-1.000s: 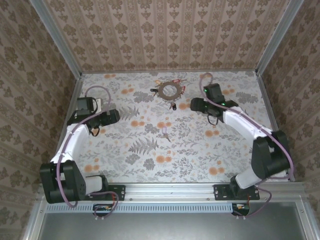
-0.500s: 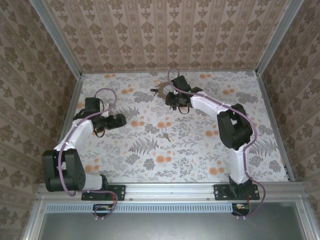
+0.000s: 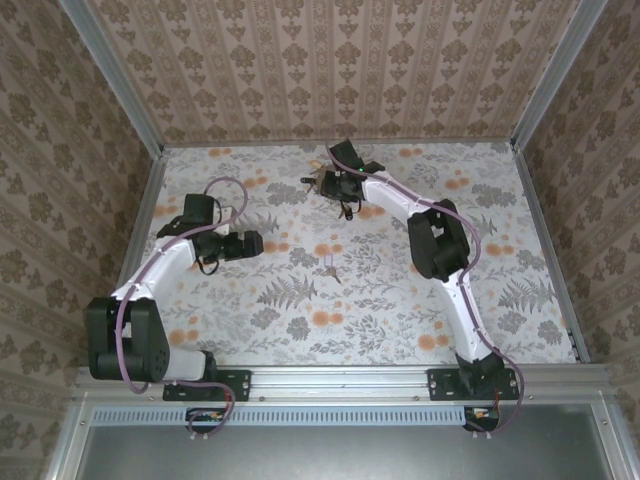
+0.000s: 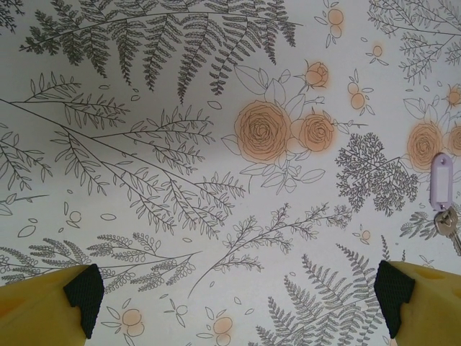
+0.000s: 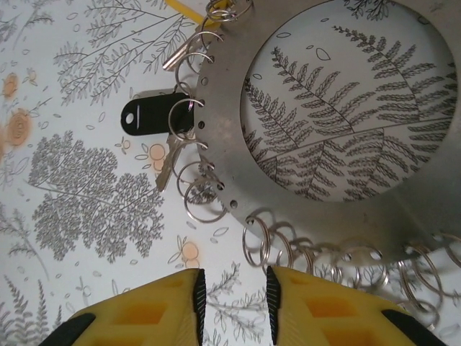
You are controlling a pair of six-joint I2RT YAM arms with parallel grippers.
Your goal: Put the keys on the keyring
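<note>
Right wrist close-up: black key (image 5: 155,119) at keyring (image 5: 223,144)

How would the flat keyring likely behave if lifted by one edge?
The keyring looks like thin sheet metal, so probably stiff and light. Its small split rings sit threaded through rim holes, so they would likely swing. The black-tagged key would probably dangle.

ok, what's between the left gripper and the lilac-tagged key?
Just bare floral tabletop between left gripper and lilac-tagged key, in the left wrist view.
</note>
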